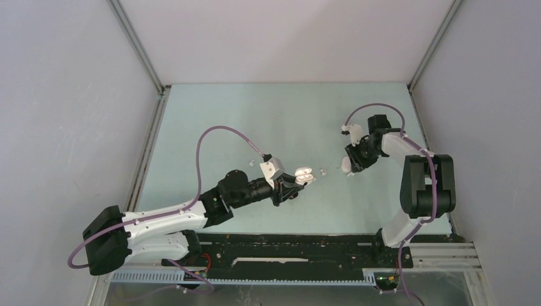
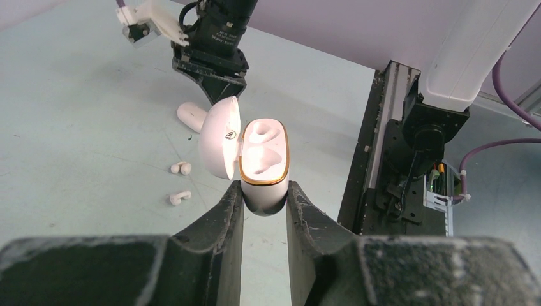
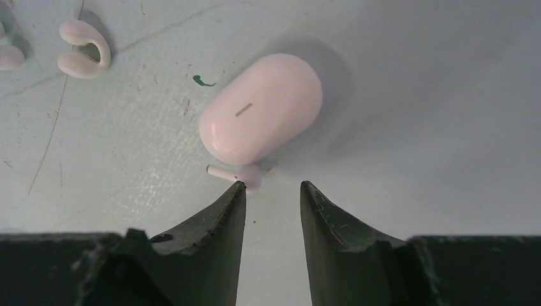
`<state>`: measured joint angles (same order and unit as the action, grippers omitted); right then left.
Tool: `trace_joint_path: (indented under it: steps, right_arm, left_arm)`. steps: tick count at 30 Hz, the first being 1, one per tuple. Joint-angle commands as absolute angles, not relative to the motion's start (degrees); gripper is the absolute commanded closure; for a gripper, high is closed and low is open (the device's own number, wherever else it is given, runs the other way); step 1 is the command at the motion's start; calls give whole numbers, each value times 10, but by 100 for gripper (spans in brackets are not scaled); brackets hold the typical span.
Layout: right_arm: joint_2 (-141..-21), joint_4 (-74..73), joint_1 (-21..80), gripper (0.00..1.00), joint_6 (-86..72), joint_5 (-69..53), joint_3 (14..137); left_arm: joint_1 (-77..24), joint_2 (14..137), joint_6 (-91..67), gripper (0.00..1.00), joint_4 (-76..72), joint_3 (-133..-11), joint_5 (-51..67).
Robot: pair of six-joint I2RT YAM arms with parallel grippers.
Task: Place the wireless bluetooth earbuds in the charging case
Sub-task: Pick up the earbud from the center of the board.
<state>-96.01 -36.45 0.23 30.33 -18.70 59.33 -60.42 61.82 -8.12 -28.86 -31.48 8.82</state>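
My left gripper (image 2: 263, 188) is shut on an open white charging case (image 2: 263, 159) with a gold rim, holding it above the table by its lower end; the lid stands open to the left and both sockets look empty. In the top view this case (image 1: 305, 173) sits at the left gripper's tip (image 1: 295, 185). My right gripper (image 3: 271, 186) is open and empty, low over the table. A white stemmed earbud (image 3: 239, 173) lies just past its left fingertip, touching a closed white case (image 3: 261, 116). Two more white earbuds (image 2: 180, 168) (image 2: 178, 197) lie loose on the table between the arms.
In the right wrist view a hook-shaped earbud (image 3: 83, 54) lies at the upper left, with another (image 3: 7, 56) at the frame edge. The closed case (image 1: 345, 166) lies under the right gripper (image 1: 352, 167). Enclosure walls ring the table; a black rail (image 1: 306, 252) runs along the near edge.
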Motion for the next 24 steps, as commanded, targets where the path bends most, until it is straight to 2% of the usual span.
trace_joint_path:
  steps: [1,13,24]
  right_arm:
    - [-982,-339,29,60,332,-169,596]
    - [-1007,-323,53,65,334,-159,597]
    - [-993,-333,28,59,305,-136,597]
  left_arm:
    - [-606,609,-87,100,-297,-310,76]
    - [-606,618,-90,100,-299,-311,79]
    - [-606,625,-91,100,-304,-313,83]
